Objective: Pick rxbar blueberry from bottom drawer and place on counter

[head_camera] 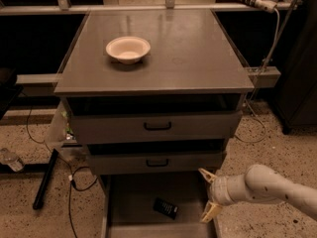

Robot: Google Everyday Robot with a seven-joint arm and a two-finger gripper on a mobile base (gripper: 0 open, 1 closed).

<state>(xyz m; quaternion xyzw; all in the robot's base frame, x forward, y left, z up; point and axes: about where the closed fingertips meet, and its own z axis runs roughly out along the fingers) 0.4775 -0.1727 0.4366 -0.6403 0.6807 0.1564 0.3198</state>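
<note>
Camera view puts the claw (208, 194) by the right wall of the bottom drawer (133, 198). Its two pale fingers (211, 211) are spread apart with nothing between them, and the arm (270, 185) reaches in from 4 o'clock. At 9 o'clock from the claw, near but apart, the snack bar (165, 208) lies flat and askew on the drawer floor. At 12 o'clock from it, the middle drawer (157, 162) and top drawer (157, 126) stand partly pulled out, overhanging the back of the bottom one. Above them sits the worktop (193, 58), with a cream bowl (128, 49) toward its 10 o'clock. On the speckled floor at 9 o'clock lie a black bar (44, 180), a cable (79, 180) and a clear bottle (10, 158).
</note>
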